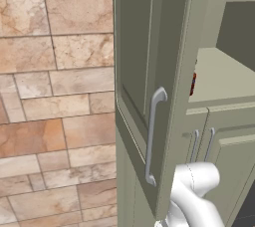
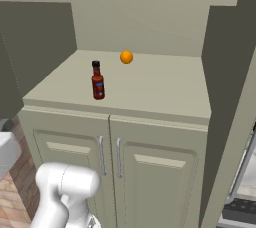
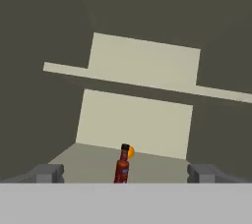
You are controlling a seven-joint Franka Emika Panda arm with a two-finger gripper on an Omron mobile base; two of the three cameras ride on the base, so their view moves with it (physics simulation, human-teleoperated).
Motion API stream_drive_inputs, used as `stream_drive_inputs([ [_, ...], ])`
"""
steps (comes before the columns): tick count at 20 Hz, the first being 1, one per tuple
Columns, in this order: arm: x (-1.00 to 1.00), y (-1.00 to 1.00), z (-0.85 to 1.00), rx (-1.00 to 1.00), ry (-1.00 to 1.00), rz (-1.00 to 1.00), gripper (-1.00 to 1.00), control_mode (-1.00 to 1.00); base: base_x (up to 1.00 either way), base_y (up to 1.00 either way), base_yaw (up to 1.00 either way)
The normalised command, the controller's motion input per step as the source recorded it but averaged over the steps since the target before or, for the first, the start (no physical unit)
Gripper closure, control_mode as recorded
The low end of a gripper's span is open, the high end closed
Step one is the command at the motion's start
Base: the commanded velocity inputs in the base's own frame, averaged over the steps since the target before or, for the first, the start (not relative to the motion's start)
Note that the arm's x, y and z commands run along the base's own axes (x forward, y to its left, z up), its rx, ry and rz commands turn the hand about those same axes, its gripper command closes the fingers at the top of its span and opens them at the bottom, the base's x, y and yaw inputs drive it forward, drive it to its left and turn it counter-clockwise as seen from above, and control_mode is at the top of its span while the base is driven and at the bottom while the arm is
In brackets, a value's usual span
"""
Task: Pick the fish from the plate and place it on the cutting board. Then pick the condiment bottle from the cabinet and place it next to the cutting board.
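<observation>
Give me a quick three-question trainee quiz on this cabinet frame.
1. True or false: the condiment bottle stands upright on the cabinet shelf.
2. What lies behind the bottle? A) orange ball B) white mug C) green apple
3. Fill in: the gripper is ____, with the bottle between its fingertips in the hand view, farther off.

Key: 1 true; 2 A; 3 open
</observation>
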Motion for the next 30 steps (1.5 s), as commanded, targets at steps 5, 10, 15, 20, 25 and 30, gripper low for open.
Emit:
stream_drive_inputs([
  [5, 0.15, 0.0, -0.19, 0.04, -0.01, 0.08, -1.0, -1.0, 0.0, 0.0, 0.0],
  [10, 0.09, 0.03, -0.37, 0.01, -0.06, 0.06, -1.0, -1.0, 0.0, 0.0, 0.0],
  [15, 0.07, 0.01, -0.29, 0.0, -0.11, 0.01, -1.0, -1.0, 0.0, 0.0, 0.0],
  [20, 0.08, 0.01, -0.16, 0.0, -0.1, 0.0, -1.0, -1.0, 0.0, 0.0, 0.0],
  [25, 0.18, 0.06, -0.28, 0.0, -0.13, 0.0, -1.0, -1.0, 0.0, 0.0, 0.0],
  [30, 0.29, 0.08, -0.35, 0.0, -0.11, 0.0, -1.0, -1.0, 0.0, 0.0, 0.0],
])
